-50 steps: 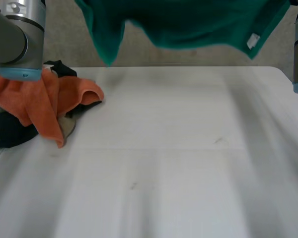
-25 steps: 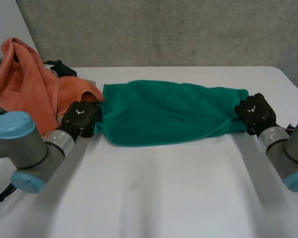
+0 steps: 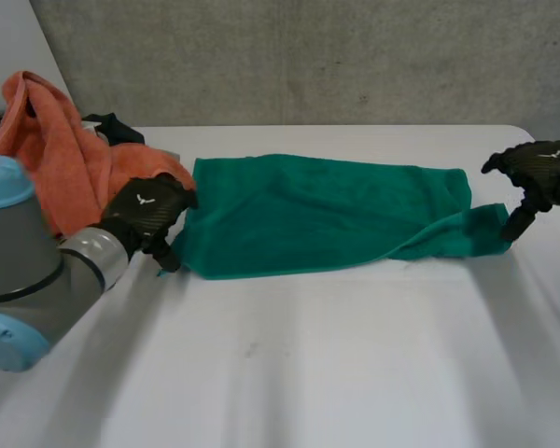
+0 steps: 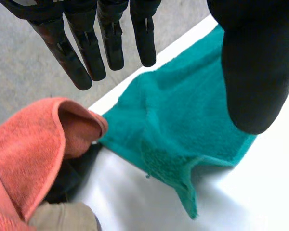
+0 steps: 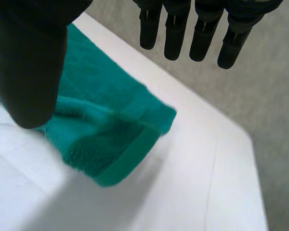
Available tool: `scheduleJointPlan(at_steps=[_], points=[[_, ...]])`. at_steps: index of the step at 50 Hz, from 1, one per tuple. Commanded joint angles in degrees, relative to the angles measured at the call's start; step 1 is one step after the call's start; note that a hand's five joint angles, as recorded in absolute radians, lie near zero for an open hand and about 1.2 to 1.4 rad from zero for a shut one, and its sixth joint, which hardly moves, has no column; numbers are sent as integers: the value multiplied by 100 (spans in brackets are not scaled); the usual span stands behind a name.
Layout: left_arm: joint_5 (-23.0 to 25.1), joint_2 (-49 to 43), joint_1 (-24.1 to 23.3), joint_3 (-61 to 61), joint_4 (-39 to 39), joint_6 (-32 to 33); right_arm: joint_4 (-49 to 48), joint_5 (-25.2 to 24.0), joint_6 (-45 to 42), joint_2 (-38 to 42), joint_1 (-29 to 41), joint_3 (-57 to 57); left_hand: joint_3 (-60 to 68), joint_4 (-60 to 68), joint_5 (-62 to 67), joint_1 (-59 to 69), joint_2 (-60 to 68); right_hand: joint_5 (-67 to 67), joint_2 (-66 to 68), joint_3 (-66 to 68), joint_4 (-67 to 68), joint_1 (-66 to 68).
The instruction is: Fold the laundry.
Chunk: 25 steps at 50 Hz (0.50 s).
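Note:
A green towel point(image 3: 317, 215) lies flat across the far half of the white table point(image 3: 308, 364), stretched from left to right. My left hand point(image 3: 147, 217) hovers just off the towel's left end, beside the orange cloth, open with nothing in it. In the left wrist view its straight fingers point(image 4: 89, 55) and thumb stand apart above the towel's folded left corner point(image 4: 183, 163). My right hand point(image 3: 539, 172) is raised clear of the towel's right end, open and empty. In the right wrist view its fingers point(image 5: 197, 29) hang over the bunched right corner point(image 5: 115, 144).
A pile of laundry sits at the table's far left: an orange towel point(image 3: 61, 173) on top, dark garments point(image 3: 118, 127) behind and under it, something beige point(image 4: 62, 216) below. The table's right edge lies close beyond my right hand. Grey floor shows beyond the table's far edge.
The towel, held up in the air a second ago, came down onto the table. Both hands have since let go of its ends, opened and drawn away, the right one out to the right.

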Motion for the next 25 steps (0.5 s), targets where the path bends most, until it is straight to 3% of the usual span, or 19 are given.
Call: scheduleJointPlan(at_steps=[1, 10, 19, 23, 25], points=[[-766, -731, -178, 664, -95, 5, 907, 1, 328, 1020, -132, -1342, 278, 336, 372, 217, 278, 187, -88, 57, 38, -68], [-819, -1662, -178, 1463, -631, 267, 1276, -244, 793, 2346, -220, -2949, 413, 471, 507, 353, 413, 1043, 768, 913, 894, 788], [-837, -2235, -134, 2000, -727, 532, 1857, -342, 935, 3156, -26, -3848, 867, 924, 960, 806, 866, 1045, 770, 915, 896, 790], [-811, -2296, -116, 2115, -728, 514, 1857, -289, 909, 3315, 61, -3971, 1924, 1981, 2018, 1863, 1924, 1446, 1172, 1316, 1297, 1191], [-793, -2297, -107, 2141, -693, 514, 1857, -263, 909, 3350, 97, -3971, 3571, 3628, 3664, 3510, 3570, 2520, 2246, 2390, 2371, 2265]])
